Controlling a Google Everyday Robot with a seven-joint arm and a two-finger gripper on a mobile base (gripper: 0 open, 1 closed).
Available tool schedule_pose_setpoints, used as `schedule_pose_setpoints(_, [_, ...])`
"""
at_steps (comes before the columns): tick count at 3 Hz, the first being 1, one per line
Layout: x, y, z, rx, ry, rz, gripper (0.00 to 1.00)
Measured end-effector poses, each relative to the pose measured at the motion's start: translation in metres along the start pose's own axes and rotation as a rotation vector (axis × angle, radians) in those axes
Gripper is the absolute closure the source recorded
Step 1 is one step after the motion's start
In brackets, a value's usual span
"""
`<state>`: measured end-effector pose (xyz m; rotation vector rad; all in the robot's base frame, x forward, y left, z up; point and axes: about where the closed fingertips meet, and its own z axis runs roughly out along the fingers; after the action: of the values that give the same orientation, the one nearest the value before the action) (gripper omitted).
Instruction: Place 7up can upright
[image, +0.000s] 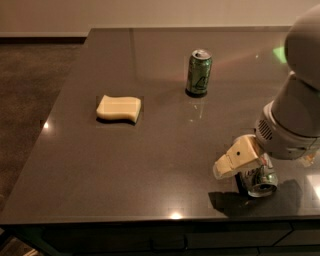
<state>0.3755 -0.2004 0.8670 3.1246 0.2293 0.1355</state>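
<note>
Doing now: you are at the grasp step, as I read it. The gripper (240, 164) sits low against the 7up can (261, 182), and the can is not yet upright.
7up can: it lies on its side at the far right of the table (150, 165), near the front edge. One silver end faces the front, and the gripper covers its upper left part.
Gripper: it is a little above table level, over the can and just to its left. You cannot tell from this view whether it is clamped on the can or only set around it.
Arm: it comes in from the right, with its bulk above the can, hiding whatever lies behind.
Next move: make sure of a firm hold across the can's body and lift it just off the top. Turn the wrist until the can's axis is vertical, set it down on one end, and only then let go.
Care: a round can on this glossy top will likely roll if nudged, and the front edge is close, so avoid pushing toward it.
Room: the green can (199, 72) stands upright well apart toward the back. The sponge (119, 109) lies well apart to the left. Neither looks to be in your way.
Progress: early, since nothing is stood up yet.
</note>
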Motion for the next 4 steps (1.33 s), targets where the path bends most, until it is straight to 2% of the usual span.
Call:
schedule_pose_setpoints(1, [0.005, -0.002, 0.004, -0.027, -0.030, 0.013, 0.17])
schedule_pose_setpoints(2, [0.007, -0.003, 0.007, -0.043, -0.061, 0.044, 0.41])
schedule_pose_setpoints(3, [0.010, -0.004, 0.006, -0.041, -0.066, 0.095, 0.64])
schedule_pose_setpoints(4, [0.016, -0.008, -0.007, -0.007, -0.067, 0.218, 0.87])
